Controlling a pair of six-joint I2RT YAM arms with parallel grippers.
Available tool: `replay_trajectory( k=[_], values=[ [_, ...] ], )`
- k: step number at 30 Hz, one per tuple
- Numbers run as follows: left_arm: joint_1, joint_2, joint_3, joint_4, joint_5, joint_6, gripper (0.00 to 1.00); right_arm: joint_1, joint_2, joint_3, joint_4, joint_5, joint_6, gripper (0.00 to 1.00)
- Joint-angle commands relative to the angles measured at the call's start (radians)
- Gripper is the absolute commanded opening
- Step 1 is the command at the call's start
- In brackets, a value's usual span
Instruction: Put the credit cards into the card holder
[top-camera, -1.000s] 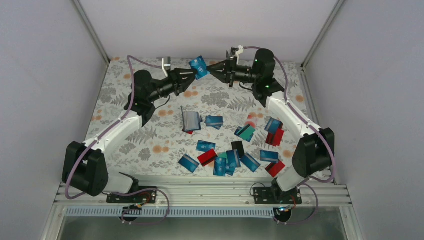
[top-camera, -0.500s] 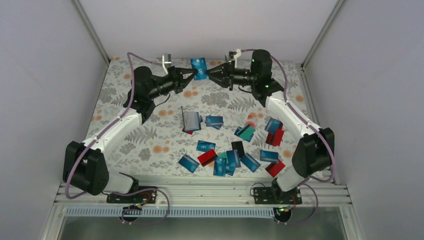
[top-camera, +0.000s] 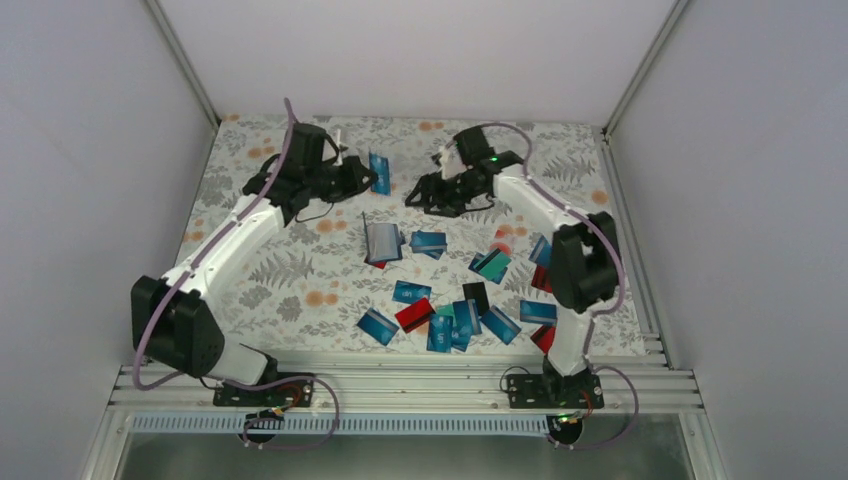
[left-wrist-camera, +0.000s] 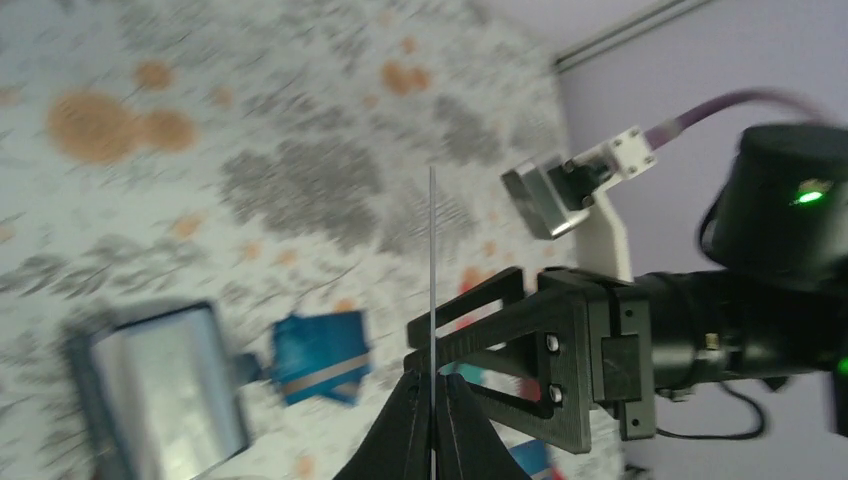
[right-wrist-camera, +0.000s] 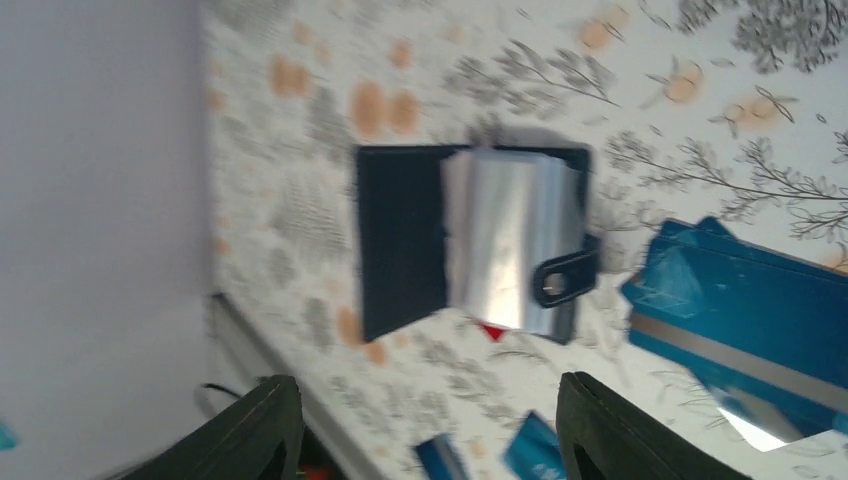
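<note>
One flower-patterned tabletop (top-camera: 290, 280) carries everything, with grey walls on three sides. Two arms reach over its far half: the left arm (top-camera: 230, 245) stretches from its base up to the far left, and the right arm (top-camera: 545, 205) bends back from the right toward the middle. Between them the left hand (top-camera: 372, 178) is clenched on a blue credit card (top-camera: 380, 172), lifted clear of the cloth; from the left wrist the card shows edge-on as a thin upright line pinched between the two fingertips. Just beside it the right hand (top-camera: 412, 198) is released, its fingers (right-wrist-camera: 250, 430) spread wide with nothing between them and the open card holder below. Nearer the middle lies the card holder (top-camera: 382, 241), a dark navy pouch opened flat with pale clear sleeves fanned up and a snap tab on one side. Another blue card (top-camera: 428, 241) rests just to its right. Many more credit cards (top-camera: 450, 322), blue, teal, red and one black, lie scattered and partly overlapping across the near right of the tabletop.
</note>
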Motion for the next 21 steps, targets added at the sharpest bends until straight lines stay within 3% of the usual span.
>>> replay_trajectory(
  k=[1,10,21],
  values=[
    [-0.001,0.052,-0.022,-0.152,-0.087,0.134,0.02,0.099,0.109,0.131,-0.212,0.236,-0.197,0.64],
    [-0.003,0.118,-0.058,-0.164,-0.119,0.195,0.02,0.211,0.271,0.246,-0.288,0.419,-0.229,0.64],
    [-0.003,0.119,-0.089,-0.137,-0.102,0.195,0.02,0.225,0.36,0.298,-0.288,0.46,-0.235,0.54]
  ],
)
